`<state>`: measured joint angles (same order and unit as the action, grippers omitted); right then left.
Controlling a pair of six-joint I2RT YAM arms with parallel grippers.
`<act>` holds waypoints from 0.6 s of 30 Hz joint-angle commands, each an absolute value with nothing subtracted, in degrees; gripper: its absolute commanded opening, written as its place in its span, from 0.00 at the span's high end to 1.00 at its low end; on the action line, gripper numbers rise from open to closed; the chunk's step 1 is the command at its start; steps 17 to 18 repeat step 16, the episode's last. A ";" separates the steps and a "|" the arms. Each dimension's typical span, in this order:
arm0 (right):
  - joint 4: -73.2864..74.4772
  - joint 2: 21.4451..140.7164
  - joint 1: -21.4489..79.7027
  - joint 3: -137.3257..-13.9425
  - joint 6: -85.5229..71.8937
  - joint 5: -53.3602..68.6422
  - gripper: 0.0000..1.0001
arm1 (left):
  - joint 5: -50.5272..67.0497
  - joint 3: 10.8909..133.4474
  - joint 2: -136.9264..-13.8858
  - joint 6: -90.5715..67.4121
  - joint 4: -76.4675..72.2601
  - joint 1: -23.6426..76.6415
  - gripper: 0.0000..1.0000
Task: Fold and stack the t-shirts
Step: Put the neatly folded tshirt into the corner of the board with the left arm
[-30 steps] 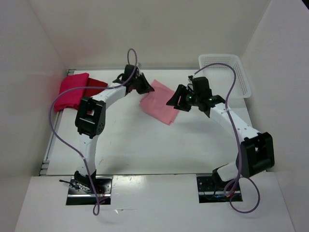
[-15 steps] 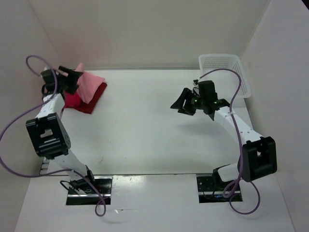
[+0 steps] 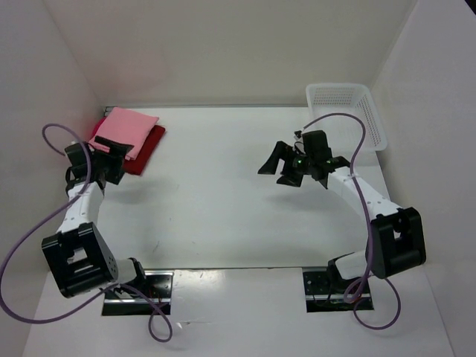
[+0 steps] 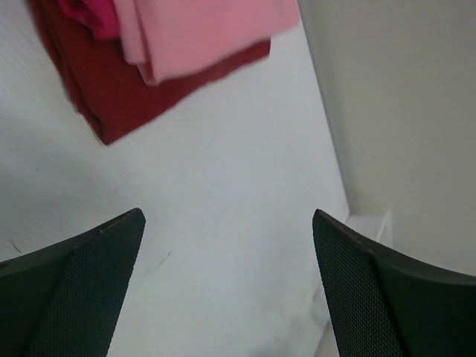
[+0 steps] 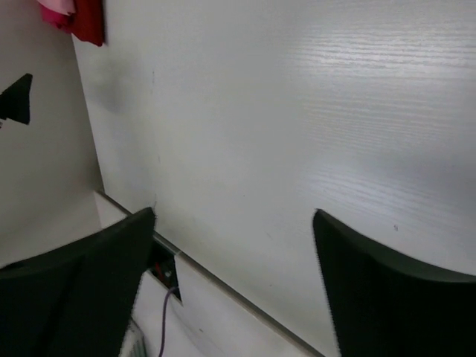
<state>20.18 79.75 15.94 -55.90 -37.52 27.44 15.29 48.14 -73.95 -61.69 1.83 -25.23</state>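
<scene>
Three folded t-shirts lie stacked at the table's back left corner. The salmon pink t-shirt point(image 3: 126, 128) point(image 4: 201, 30) is on top, over the dark red one point(image 3: 150, 147) point(image 4: 111, 97). An edge of the magenta one point(image 3: 98, 125) point(image 4: 89, 15) shows between them. My left gripper point(image 3: 113, 165) point(image 4: 227, 219) hangs open and empty just in front of the stack, over bare table. My right gripper point(image 3: 277, 168) point(image 5: 232, 216) is open and empty above the table's middle right, far from the stack. A corner of the dark red shirt point(image 5: 88, 22) shows in the right wrist view.
A white mesh basket point(image 3: 349, 111) stands at the back right corner. White walls close in the table on the left, back and right. The table's near edge point(image 5: 223, 286) and a purple cable point(image 5: 165, 327) show under the right gripper.
The left arm swung the salmon pink t-shirt from mid-table to the back left stack, let it go there, opened and drew back toward the front. The right gripper stayed nearly in place.
</scene>
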 commanded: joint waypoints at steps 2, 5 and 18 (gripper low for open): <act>20.03 79.37 18.54 -55.63 -36.30 22.26 0.00 | 26.45 50.79 -75.85 -46.69 9.36 -20.14 0.00; 21.09 81.47 19.60 -56.95 -36.30 22.84 0.00 | 29.68 50.81 -76.64 -39.83 13.35 -15.65 0.00; 19.95 79.19 21.97 -55.81 -37.62 24.87 0.00 | 31.82 47.72 -73.65 -35.77 17.66 -13.18 0.00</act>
